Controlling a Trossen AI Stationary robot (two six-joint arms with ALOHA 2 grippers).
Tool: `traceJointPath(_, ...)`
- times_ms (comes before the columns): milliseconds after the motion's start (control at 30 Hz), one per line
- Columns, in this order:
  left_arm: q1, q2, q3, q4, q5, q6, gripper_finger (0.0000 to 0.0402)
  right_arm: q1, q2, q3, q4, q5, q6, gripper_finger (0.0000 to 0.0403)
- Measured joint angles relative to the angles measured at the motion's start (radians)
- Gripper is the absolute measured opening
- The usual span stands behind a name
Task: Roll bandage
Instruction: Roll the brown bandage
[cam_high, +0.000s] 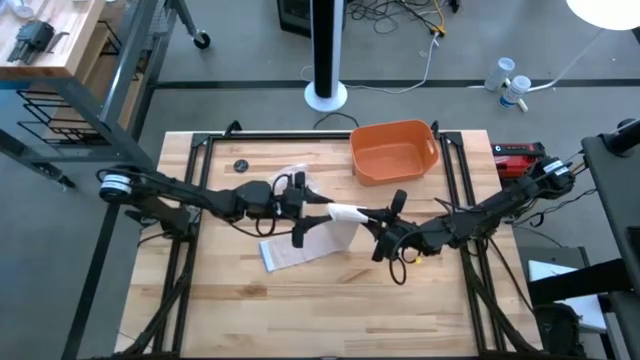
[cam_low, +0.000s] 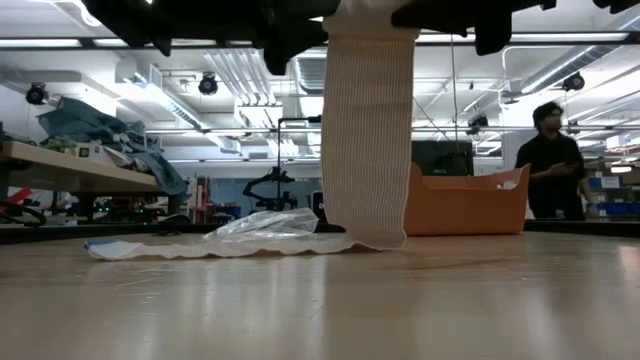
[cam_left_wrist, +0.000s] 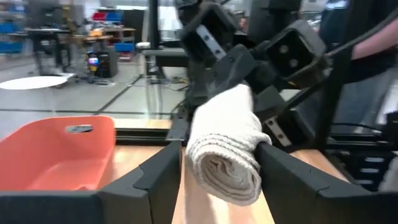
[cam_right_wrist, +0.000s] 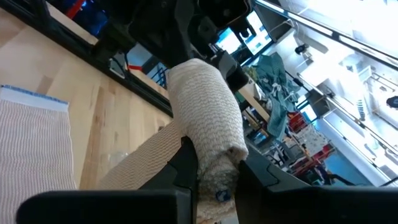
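Note:
The off-white bandage has a rolled end (cam_high: 348, 213) held up above the table's middle between my two grippers. Its loose strip (cam_low: 366, 130) hangs straight down from the roll; the strip's lower part (cam_high: 300, 248) lies flat on the wood and runs toward the table's left. My left gripper (cam_high: 326, 210) comes from the left and is closing on one end of the roll. My right gripper (cam_high: 372, 217) comes from the right and is shut on the other end. My left gripper has the roll's left end (cam_left_wrist: 214, 177) between its two open fingers (cam_left_wrist: 155, 177), not yet pinched, level, from the table's left. The fingers lie along the roll's axis. The roll is lifted clear, level, with the strip hanging below. My right gripper pinches the roll's right end (cam_right_wrist: 217, 168) between its two fingers (cam_right_wrist: 186, 163), level, from the table's right. The fingers point along the roll. The roll stays clear of the table, and the strip (cam_right_wrist: 37, 143) drops from it onto the wood.
An orange tub (cam_high: 395, 150) stands at the far right of the table. A crumpled clear wrapper (cam_high: 288, 178) lies behind my left gripper, and a small black disc (cam_high: 241, 166) lies far left. A red tool (cam_high: 515, 153) sits off the right edge. A person (cam_low: 550, 165) stands beyond the table.

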Motion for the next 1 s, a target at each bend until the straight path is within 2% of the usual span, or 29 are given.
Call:
traceJointPath(167,-0.001,0.057,0.0,0.116,0.035,0.05,0.0154,0.001,0.0,0.0,0.004,-0.004,0.004,0.0054)
traceJointPath(233,-0.003,0.061,0.0,0.132,0.036,0.1,0.0121,0.0,0.0,0.0,0.006,-0.001,0.005,0.0054)
traceJointPath(333,-0.003,0.06,0.0,0.136,0.035,0.133,0.0043,0.001,-0.001,0.0,0.005,0.004,0.02,0.0054)
traceJointPath(367,-0.002,0.056,0.0,0.136,0.032,0.132,0.0031,0.001,-0.001,0.0,0.006,0.003,0.025,0.0054)
traceJointPath(433,-0.001,0.052,0.0,0.134,0.009,0.147,0.0031,0.0,-0.002,0.0,0.009,0.004,0.057,0.0056)
traceJointPath(500,-0.013,0.051,0.0,0.133,-0.025,0.239,0.0031,0.0,-0.011,0.0,0.002,0.001,0.128,0.0085)
traceJointPath(633,-0.058,0.046,0.0,0.141,-0.114,0.557,0.0031,0.0,-0.057,0.0,-0.028,-0.008,0.305,0.0167)
traceJointPath(733,-0.074,0.045,0.0,0.141,-0.158,0.78,0.0031,-0.002,-0.119,0.0,-0.112,-0.011,0.451,0.0208)
traceJointPath(833,-0.077,0.045,-0.001,0.132,-0.162,0.957,0.0031,-0.012,-0.198,0.0,-0.212,-0.057,0.602,0.0228)
traceJointPath(1000,-0.082,0.044,-0.001,0.139,-0.16,1.161,0.0031,-0.061,-0.33,0.001,-0.366,-0.184,0.84,0.0235)
